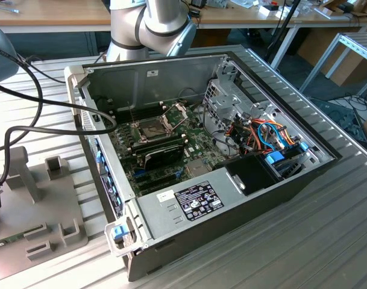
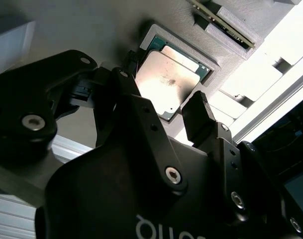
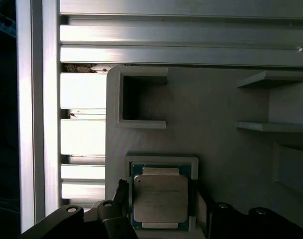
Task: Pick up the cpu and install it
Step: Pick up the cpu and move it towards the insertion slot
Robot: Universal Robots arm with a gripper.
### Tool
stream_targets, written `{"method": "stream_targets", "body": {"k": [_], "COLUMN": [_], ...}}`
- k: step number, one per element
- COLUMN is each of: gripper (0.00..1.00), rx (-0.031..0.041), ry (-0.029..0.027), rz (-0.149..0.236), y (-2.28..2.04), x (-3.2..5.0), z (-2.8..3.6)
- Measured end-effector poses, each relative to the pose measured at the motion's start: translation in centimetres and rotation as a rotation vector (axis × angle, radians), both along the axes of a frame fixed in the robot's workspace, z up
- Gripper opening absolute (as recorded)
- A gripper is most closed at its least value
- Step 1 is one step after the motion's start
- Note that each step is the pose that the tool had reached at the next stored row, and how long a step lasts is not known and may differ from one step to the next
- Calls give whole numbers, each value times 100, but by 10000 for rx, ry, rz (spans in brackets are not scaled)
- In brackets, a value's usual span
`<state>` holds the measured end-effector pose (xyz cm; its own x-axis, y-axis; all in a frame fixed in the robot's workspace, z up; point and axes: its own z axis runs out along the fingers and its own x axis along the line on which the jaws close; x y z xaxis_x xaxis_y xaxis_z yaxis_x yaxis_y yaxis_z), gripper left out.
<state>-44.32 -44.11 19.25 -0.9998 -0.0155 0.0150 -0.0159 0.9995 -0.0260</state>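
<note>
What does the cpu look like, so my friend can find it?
Find the flat grey holder plate on the ribbed metal table. In its shallow square pocket lies the cpu: a small square chip with a dull silver top and green edge.

cpu (image 3: 160, 199) silver-grey, green-edged | end effector (image 2: 163, 94) black | fixture (image 3: 216, 124) grey
</note>
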Motion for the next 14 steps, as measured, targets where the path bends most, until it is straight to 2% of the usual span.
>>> {"method": "stream_targets", "body": {"k": [14], "gripper": [63], "rx": [0], "ry": [0], "rz": [33], "y": [0], "x": [0], "z": [-3]}}
